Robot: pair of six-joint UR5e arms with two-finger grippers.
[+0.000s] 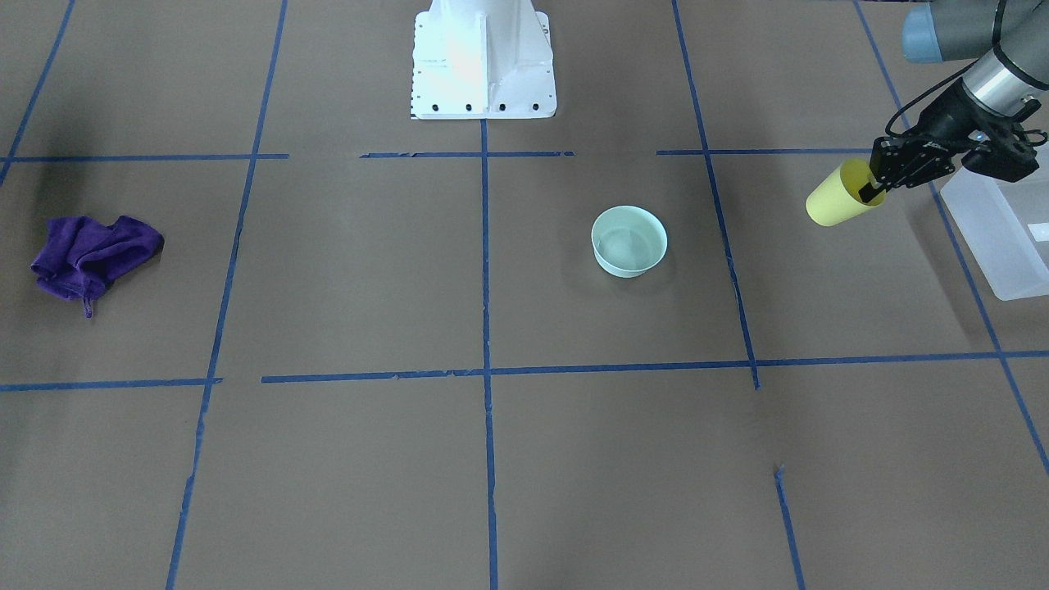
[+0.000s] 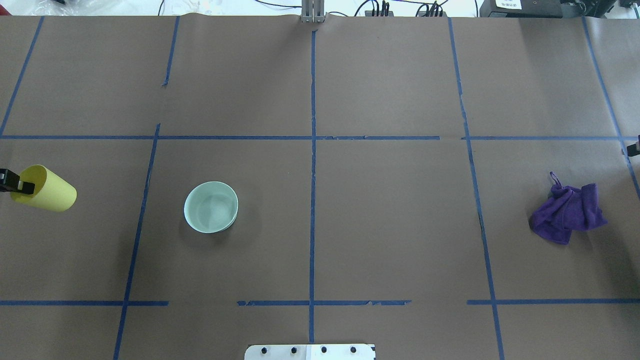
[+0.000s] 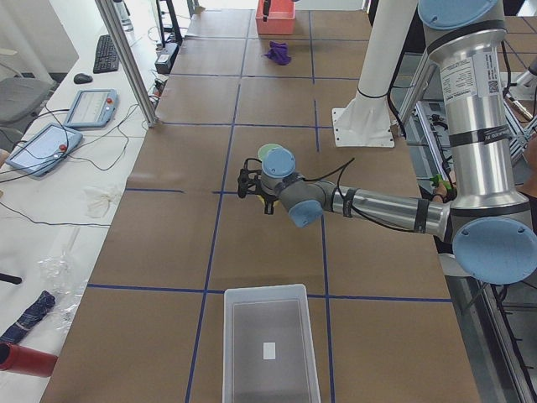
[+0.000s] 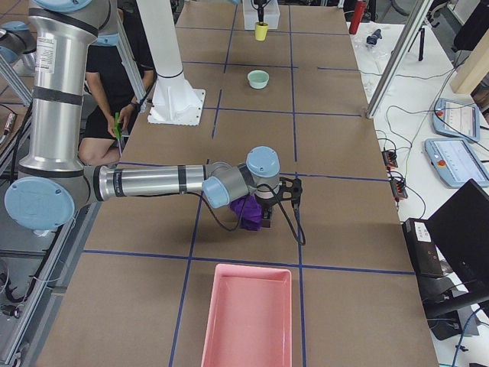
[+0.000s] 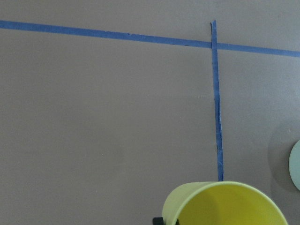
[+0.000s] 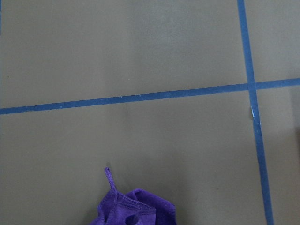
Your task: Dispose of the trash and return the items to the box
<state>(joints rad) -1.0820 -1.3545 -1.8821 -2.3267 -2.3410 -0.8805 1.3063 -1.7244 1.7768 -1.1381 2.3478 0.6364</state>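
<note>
My left gripper [image 1: 874,188] is shut on the rim of the yellow cup [image 1: 840,197] and holds it tilted above the table, just beside the frosted-white box [image 1: 1000,238]. In the overhead view the cup [image 2: 47,190] is at the far left with the gripper [image 2: 17,186] at the view's edge. The left wrist view shows the cup's open mouth [image 5: 225,204]. The mint-green bowl [image 1: 629,240] stands upright on the table [image 2: 211,206], apart from both grippers. The box [image 3: 268,344] looks empty. My right gripper [image 4: 269,209] hovers by a purple cloth [image 4: 248,208]. It is wide open.
The purple cloth [image 2: 567,214] lies crumpled at the table's right side [image 1: 90,258]. A pink tray [image 4: 248,313] stands at the right end. The white robot base [image 1: 483,57] is at the middle of the robot's edge. Blue tape lines cross the brown table.
</note>
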